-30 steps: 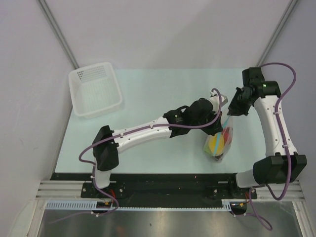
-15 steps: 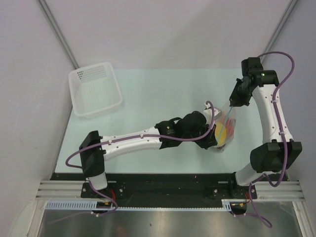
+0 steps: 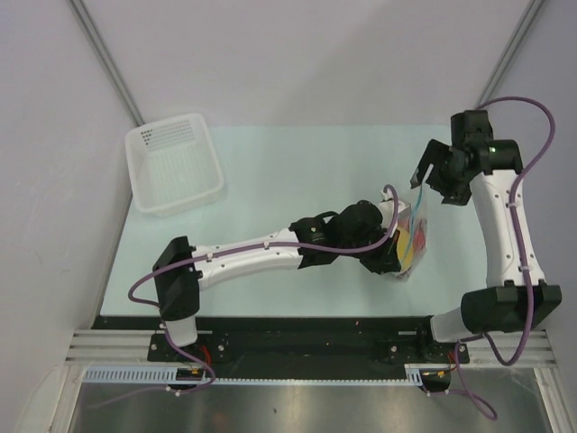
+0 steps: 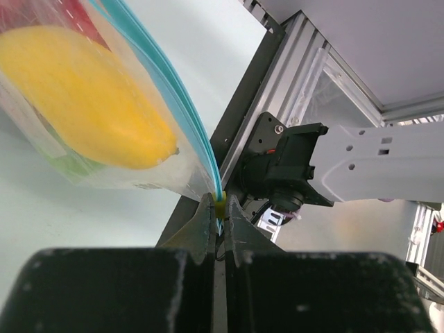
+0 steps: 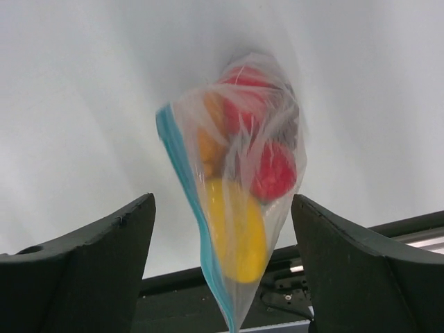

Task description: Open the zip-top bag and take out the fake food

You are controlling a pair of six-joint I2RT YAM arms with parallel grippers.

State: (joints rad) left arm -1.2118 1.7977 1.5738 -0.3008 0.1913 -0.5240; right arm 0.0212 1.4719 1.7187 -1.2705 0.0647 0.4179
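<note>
Zip-top bag (image 3: 410, 242): long axis near-far, fake food (image 5: 239, 229) inside.

My left arm (image 3: 252, 253) and right arm (image 3: 507, 225) are white shells with black joints, and a purple cable (image 3: 518, 101) runs along each. A green light (image 3: 492, 150) glows upper right. My right gripper (image 5: 222, 201) has matte black fingers (image 5: 76, 277).

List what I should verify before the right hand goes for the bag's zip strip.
1. Left hand shut on the corner of the clear crinkly plastic zip-top bag: ok.
2. Right hand open, apart from the bag: ok.
3. Light teal zip strip in right wrist view: ok.
4. Bag mouth open: not ok, strip looks sealed.
5. Yellow and red plastic toy food inside the bag: ok.
</note>
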